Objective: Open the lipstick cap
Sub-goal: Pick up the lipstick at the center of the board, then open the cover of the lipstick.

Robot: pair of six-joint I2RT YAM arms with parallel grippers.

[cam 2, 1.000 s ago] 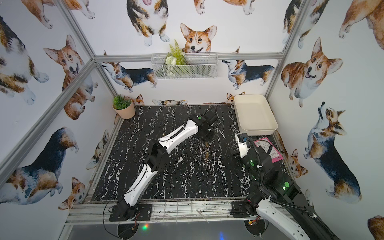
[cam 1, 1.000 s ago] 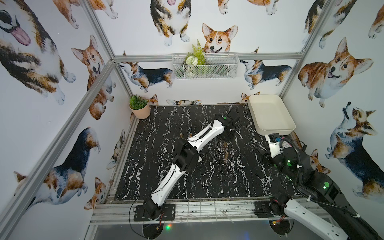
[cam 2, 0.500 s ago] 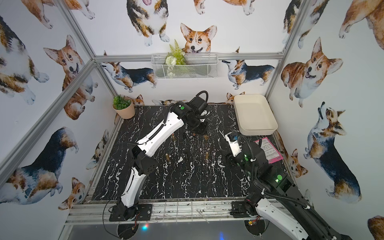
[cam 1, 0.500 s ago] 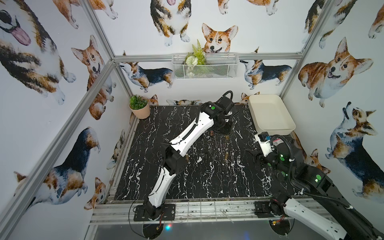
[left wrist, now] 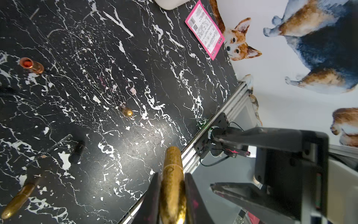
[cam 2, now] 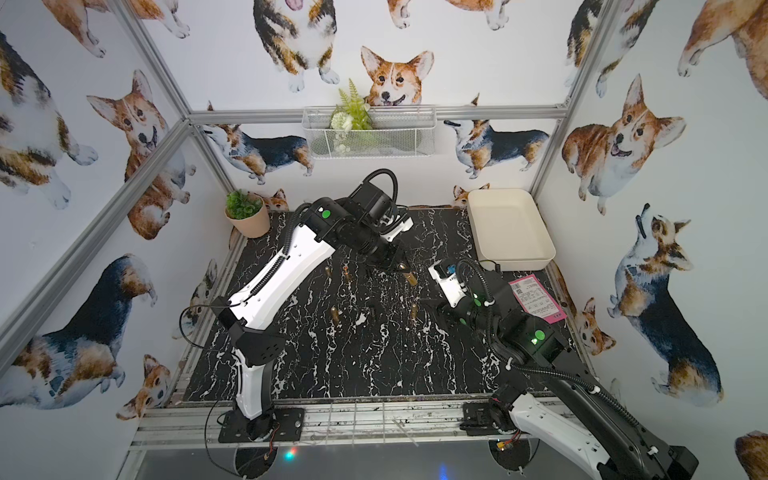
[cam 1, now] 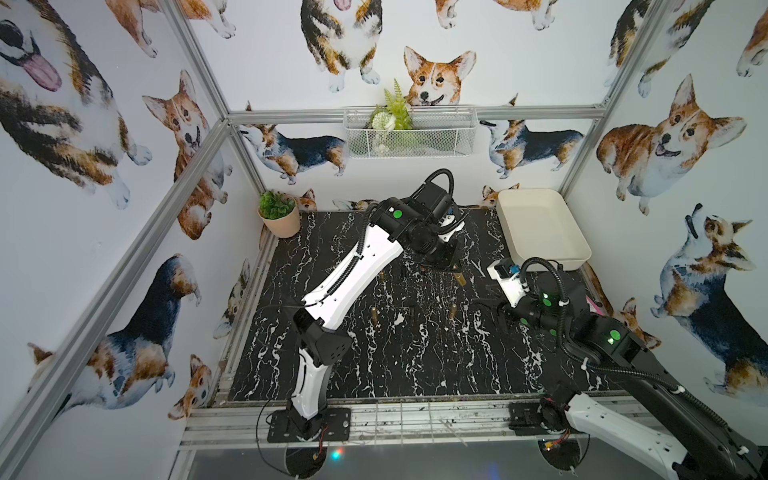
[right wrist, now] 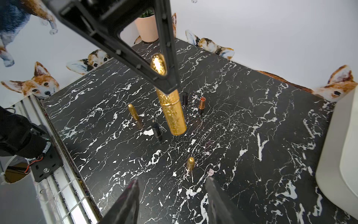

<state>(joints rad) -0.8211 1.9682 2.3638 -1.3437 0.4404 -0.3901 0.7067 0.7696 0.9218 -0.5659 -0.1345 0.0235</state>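
Above the back-middle of the marble table, the left gripper has risen within the last second. It is clamped on the gold lipstick and holds it clear of the surface. The right gripper, jaws half spread and empty, has drawn closer, which likely sets up the cap pull. The lipstick's long axis slants, with its free end pointing down toward the right gripper.
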